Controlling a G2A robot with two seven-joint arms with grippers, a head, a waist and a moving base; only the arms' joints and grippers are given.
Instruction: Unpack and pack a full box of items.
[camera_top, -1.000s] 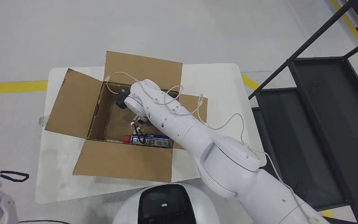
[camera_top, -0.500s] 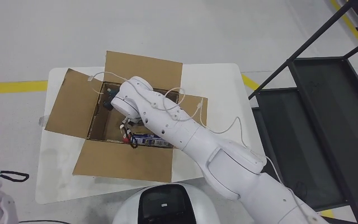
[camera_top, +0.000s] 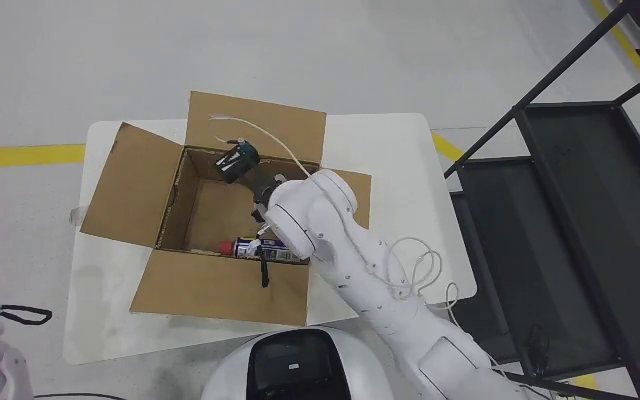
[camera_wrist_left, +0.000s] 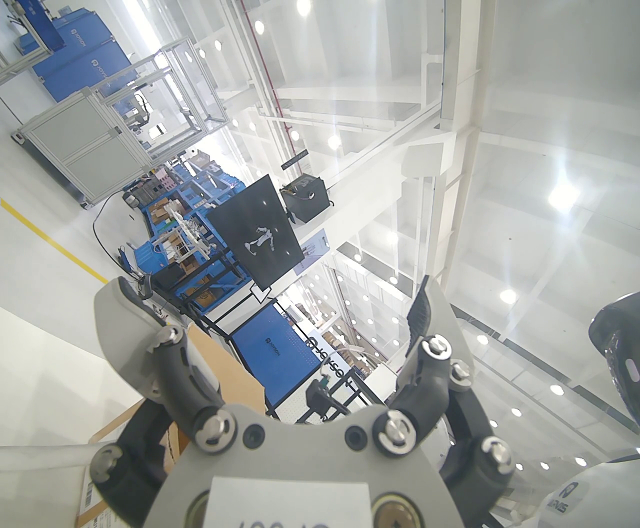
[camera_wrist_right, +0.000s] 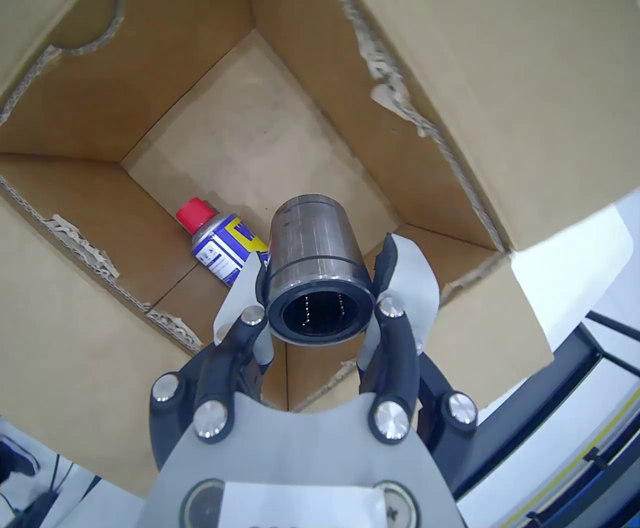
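Note:
An open cardboard box (camera_top: 120, 190) stands on the white table (camera_top: 390, 150). On its floor, along the near wall, lies a blue and yellow spray can (camera_top: 262, 248) with a red cap. The right wrist view looks down into the box (camera_wrist_right: 425, 75) at the spray can (camera_wrist_right: 220, 240). My right gripper (camera_wrist_right: 322, 260) is shut on a steel cylinder (camera_wrist_right: 310, 230) with a hollow bore, held above the box floor. From above, the right gripper (camera_top: 236, 162) hangs over the right part of the box. My left gripper (camera_wrist_left: 270, 300) points up at the ceiling, open, with nothing between its fingers.
All box flaps are folded outward. A black metal rack (camera_top: 560, 200) stands right of the table. A loose white cable (camera_top: 255, 128) arcs over the far flap. Bare table shows right of the box.
The right arm has risen from low inside the box, near the spray can, to a spot higher up over the right part of the box. The spray can stays in place.

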